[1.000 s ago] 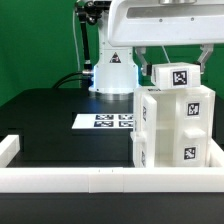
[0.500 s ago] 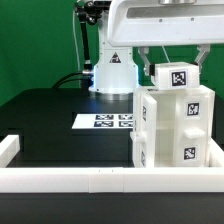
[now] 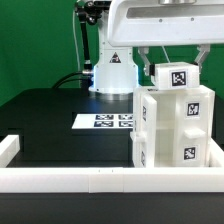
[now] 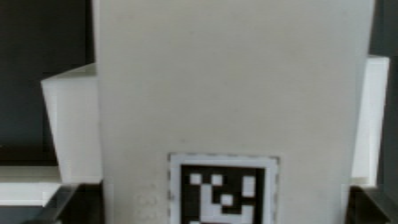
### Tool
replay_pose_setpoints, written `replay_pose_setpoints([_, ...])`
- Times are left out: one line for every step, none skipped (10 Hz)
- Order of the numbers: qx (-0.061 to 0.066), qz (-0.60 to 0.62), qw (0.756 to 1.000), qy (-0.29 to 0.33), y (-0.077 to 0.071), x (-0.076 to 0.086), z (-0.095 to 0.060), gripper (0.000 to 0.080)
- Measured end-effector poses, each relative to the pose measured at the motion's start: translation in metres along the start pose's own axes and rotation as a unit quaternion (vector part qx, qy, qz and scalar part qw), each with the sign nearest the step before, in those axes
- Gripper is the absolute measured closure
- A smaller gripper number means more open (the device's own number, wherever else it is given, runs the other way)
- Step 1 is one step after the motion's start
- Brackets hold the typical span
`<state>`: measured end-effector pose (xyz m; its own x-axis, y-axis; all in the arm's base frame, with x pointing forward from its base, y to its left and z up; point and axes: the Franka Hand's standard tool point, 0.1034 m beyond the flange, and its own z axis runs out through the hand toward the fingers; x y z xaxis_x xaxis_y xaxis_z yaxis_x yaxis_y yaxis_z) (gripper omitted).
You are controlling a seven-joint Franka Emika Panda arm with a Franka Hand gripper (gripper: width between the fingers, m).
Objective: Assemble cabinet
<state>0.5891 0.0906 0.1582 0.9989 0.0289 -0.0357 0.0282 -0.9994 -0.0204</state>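
The cabinet [image 3: 170,130], a large white box with square tags, stands at the exterior view's right behind the front rail. A smaller white block [image 3: 176,76] with a tag sits at its top. My gripper [image 3: 176,66] hangs over it, one finger on each side of the block, shut on it. In the wrist view the block [image 4: 214,90] fills the picture as a tall white face with a tag low down, and my gripper [image 4: 221,208] shows only as dark fingertips [image 4: 32,206] at its two sides. The cabinet's wall [image 4: 68,115] shows behind it.
The marker board [image 3: 104,121] lies flat on the black table at the middle. A long low white rail [image 3: 90,179] runs along the front, with an upturned end [image 3: 8,147] at the exterior view's left. The arm's base [image 3: 112,72] stands at the back.
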Motion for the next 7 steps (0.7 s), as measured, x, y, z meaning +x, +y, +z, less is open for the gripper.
replay_pose_setpoints([0.0,0.026,1.0,0.0,0.0,0.0001,0.0001,0.0244])
replay_pose_setpoints([0.001,0.062,0.998,0.0,0.0002,0.0001,0.0003,0.0244])
replay_pose_setpoints([0.006,0.13,0.992,-0.002,0.0007,-0.0001,0.0005,0.0244])
replay_pose_setpoints([0.008,0.228,0.974,0.002,-0.0032,0.0006,0.0013,0.0244])
replay_pose_setpoints([0.015,0.299,0.954,0.011,-0.0046,0.0029,0.001,0.0244])
replay_pose_setpoints([0.025,0.344,0.938,0.014,-0.0032,0.004,0.0007,0.0243])
replay_pose_setpoints([0.025,0.365,0.93,0.014,-0.0034,0.0041,0.0006,0.0243])
